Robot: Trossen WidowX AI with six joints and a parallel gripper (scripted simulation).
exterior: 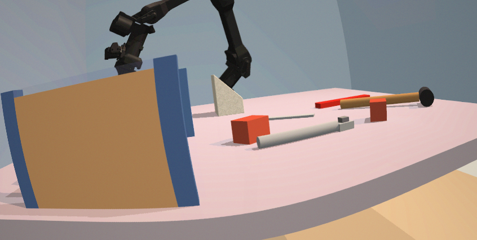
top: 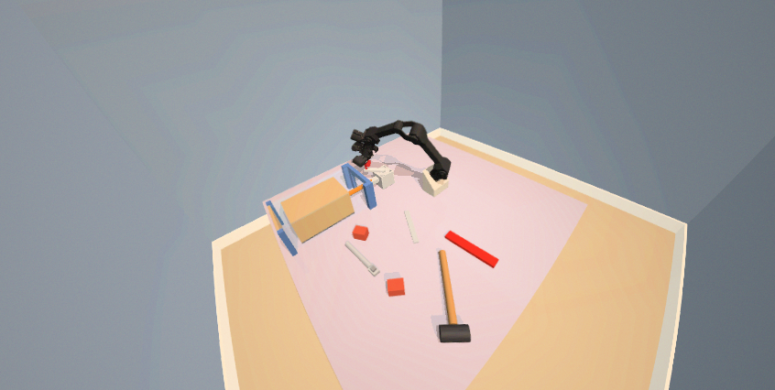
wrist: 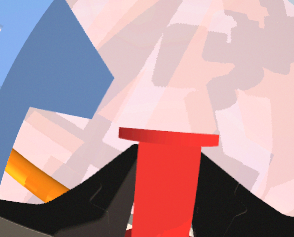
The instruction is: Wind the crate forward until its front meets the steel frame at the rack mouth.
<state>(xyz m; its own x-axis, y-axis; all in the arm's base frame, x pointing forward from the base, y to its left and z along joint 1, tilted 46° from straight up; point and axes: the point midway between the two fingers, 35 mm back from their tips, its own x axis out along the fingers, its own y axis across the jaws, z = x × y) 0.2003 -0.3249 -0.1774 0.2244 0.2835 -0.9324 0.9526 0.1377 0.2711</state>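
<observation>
The tan crate (top: 320, 209) (exterior: 93, 138) sits flat in the rack. A gap crossed by the orange strap (top: 355, 190) (wrist: 39, 181) lies between its front and the blue steel frame (top: 368, 193) (wrist: 54, 64) at the mouth. The pale winch (top: 383, 178) stands beyond the frame, with the pale handle arm (top: 375, 169) over its top, pointing toward the back left. My gripper (top: 364, 163) (wrist: 164, 154) is shut on the red grip (wrist: 166, 189) of the winch handle, behind the frame. The key and the winch hole are hidden.
A grey tool (top: 359, 255) (exterior: 300, 134), two orange-red blocks (top: 360, 232) (top: 395, 287), a thin pale strip (top: 411, 226), a red bar (top: 471, 249) and a mallet (top: 447, 287) lie on the bench. The blue frame stands close beside my gripper.
</observation>
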